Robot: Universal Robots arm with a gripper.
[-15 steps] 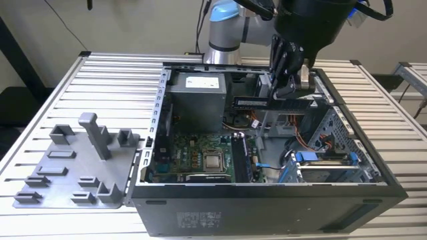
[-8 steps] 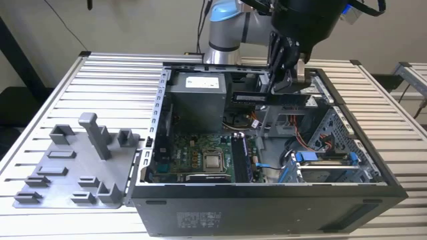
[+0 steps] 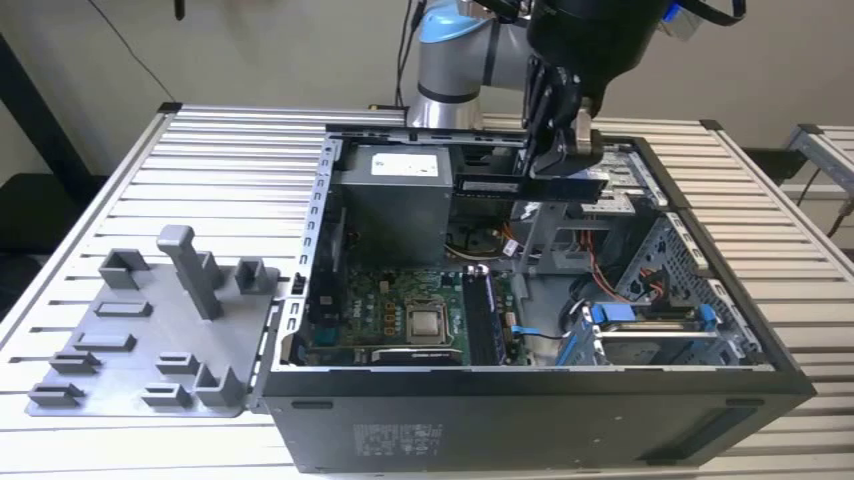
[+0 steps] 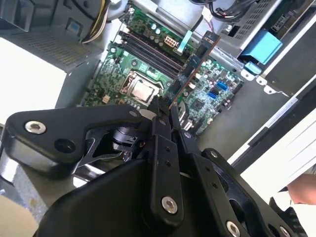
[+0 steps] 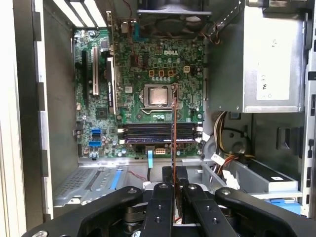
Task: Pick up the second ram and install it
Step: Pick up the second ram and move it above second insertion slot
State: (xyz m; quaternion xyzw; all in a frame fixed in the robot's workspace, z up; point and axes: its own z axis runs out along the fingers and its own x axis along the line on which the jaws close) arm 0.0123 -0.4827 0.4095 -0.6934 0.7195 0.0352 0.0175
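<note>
You have the second ram [image 3: 523, 187] clamped in the gripper [image 3: 567, 172] jaws: a thin dark strip, held level above the open case [image 3: 534, 420], 1 o'clock of the processor [image 3: 427, 322] in the exterior view. The case sits on a slatted metal table [image 3: 200, 140], grey fixture plate [image 3: 147, 365] at 9 o'clock. The arm's top is cut off.

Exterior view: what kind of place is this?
Probably a robotics lab bench for computer assembly: an open PC case on a slatted table, a grey fixture tray beside it, the gripper holding the ram above.
</note>
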